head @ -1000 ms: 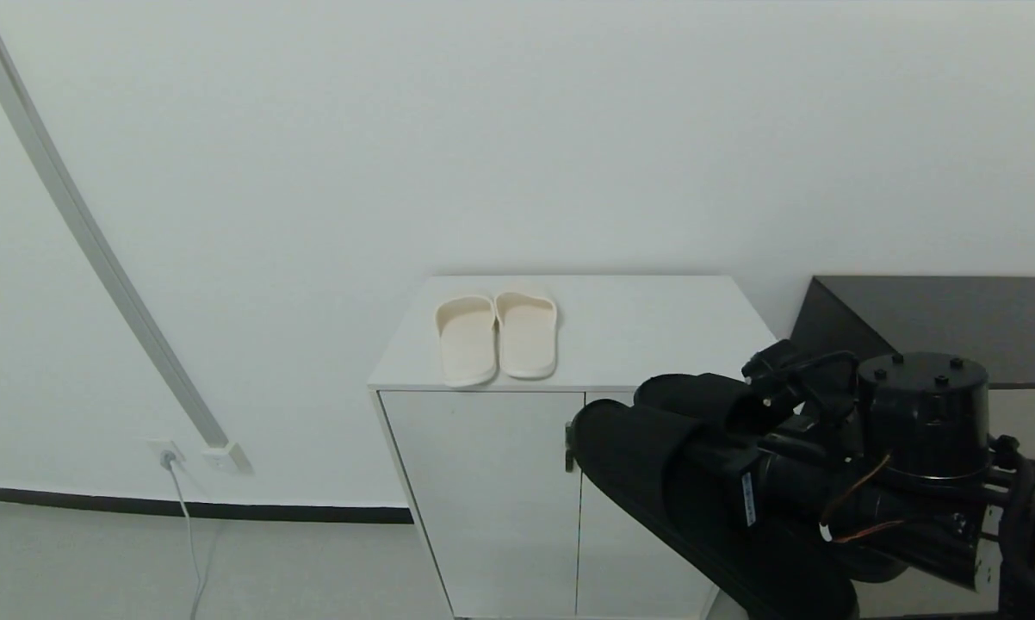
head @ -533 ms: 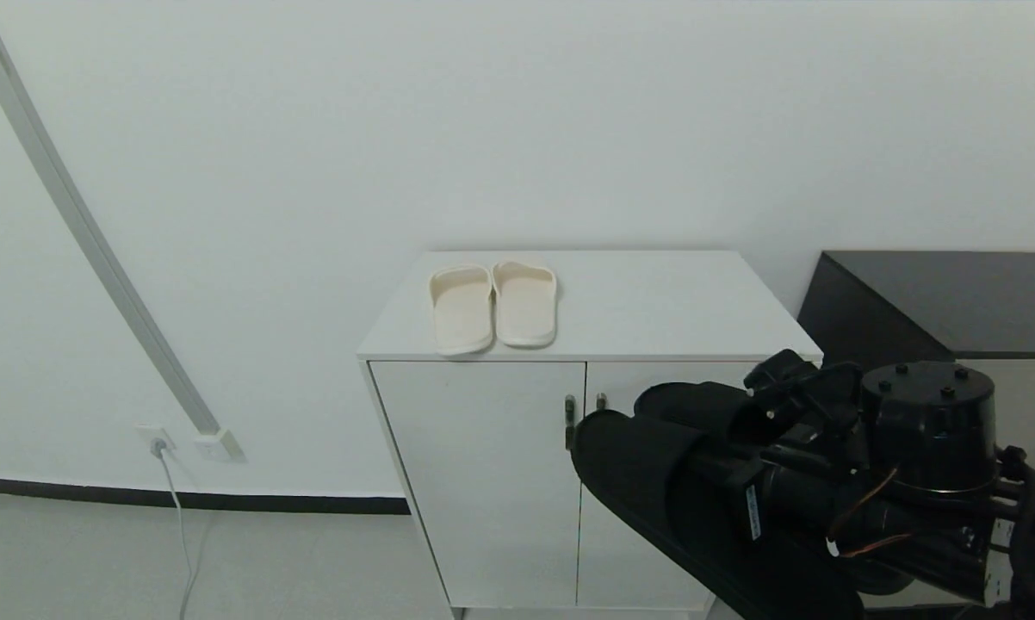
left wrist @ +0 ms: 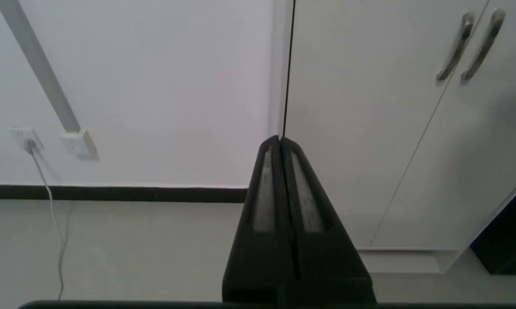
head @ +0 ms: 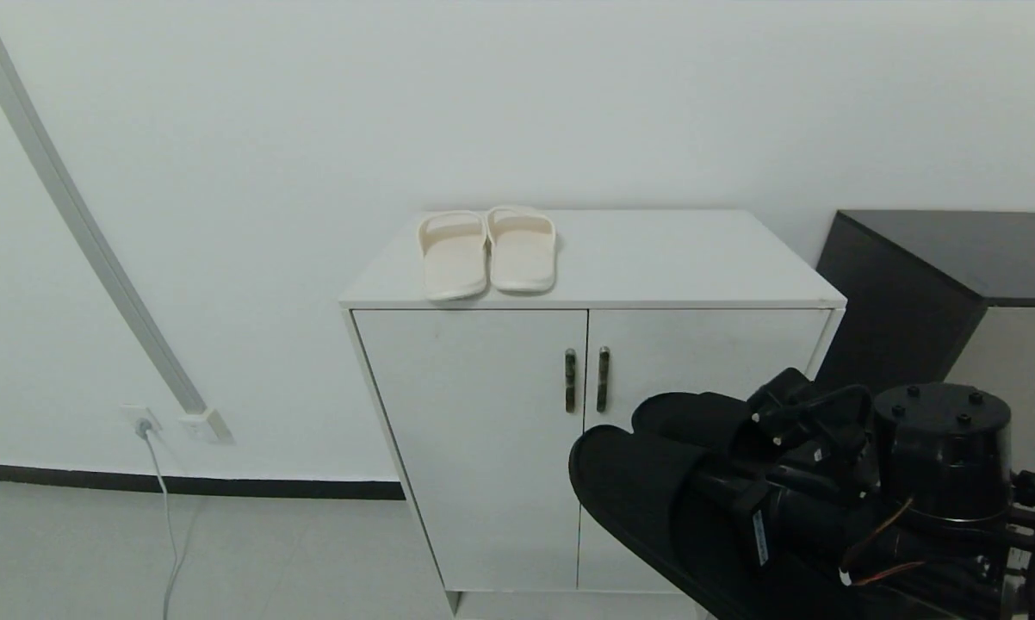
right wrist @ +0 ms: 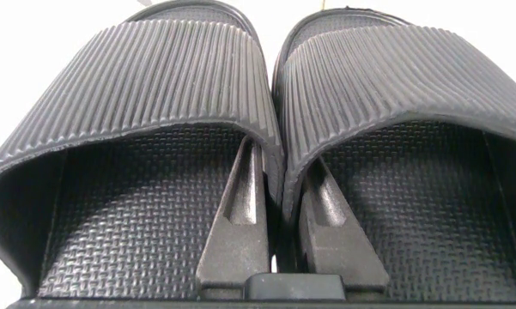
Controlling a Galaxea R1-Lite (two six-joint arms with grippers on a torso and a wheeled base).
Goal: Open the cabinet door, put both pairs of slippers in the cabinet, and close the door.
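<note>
White wall (head: 517, 103) fills the background, with a grey conduit strip (head: 78, 215) running down it at a slant to a socket (head: 139, 419), from which a cable (head: 166, 517) hangs to the floor (head: 225, 560). Black skirting (head: 182, 484) runs along the foot of the wall. Against the wall stands the white cabinet (head: 483, 534), both its doors (head: 474, 430) flush and closed, the two dark upright handles (head: 570, 380) side by side at the centre seam. On its top, toward my left, the cream slippers (head: 487, 251) lie sole down, touching each other. A dark unit (head: 914, 284) stands just beside the cabinet on my right.

My right gripper (right wrist: 281, 159) is low in front of the right-hand door and has the black slippers (head: 655, 482) in its grip. Its two fingers (right wrist: 236, 223) reach in under the ribbed straps, one finger inside each slipper, with the adjoining inner walls clamped between them; the jaws are narrowed to about that thickness, though the exact contact is hard to make out. The pair sits side by side, with the strap ends toward the cabinet.

My left gripper (left wrist: 281, 159) is low, near the cabinet's left front corner, its fingers pressed flat together with nothing between them.
</note>
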